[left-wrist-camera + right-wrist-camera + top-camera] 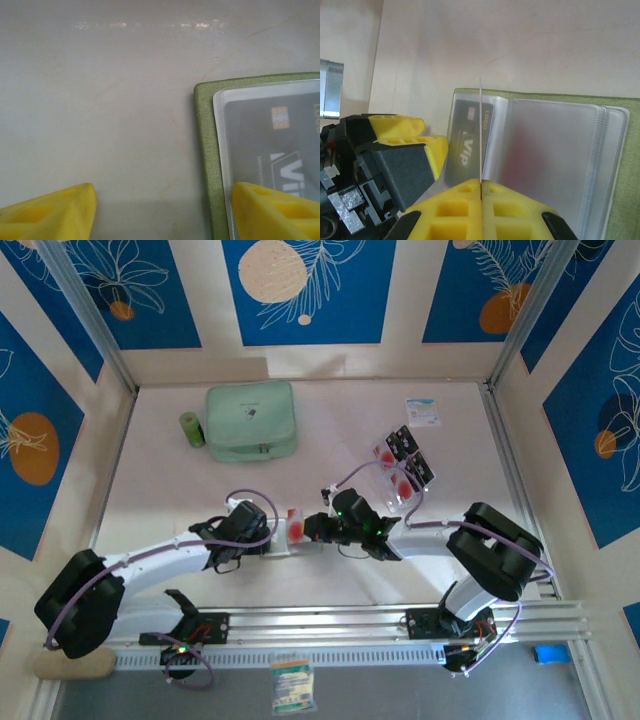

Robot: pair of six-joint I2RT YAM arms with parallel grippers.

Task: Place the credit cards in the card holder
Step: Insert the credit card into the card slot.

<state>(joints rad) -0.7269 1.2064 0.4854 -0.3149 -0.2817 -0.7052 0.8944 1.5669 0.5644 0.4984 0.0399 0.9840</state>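
A mint-green zip case (pixel 251 421) is seen upper left, a green cylinder (pixel 191 429) just beside it, a white-and-blue packet (pixel 423 412) upper right

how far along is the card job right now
Done: one black VIP card sits in a clear sleeve of the open card holder. In hand: the right end effector pinches a thin sheet edge-on, card or sleeve leaf unclear; the left end effector stands open at the holder. Still to go: loose cards on the table.
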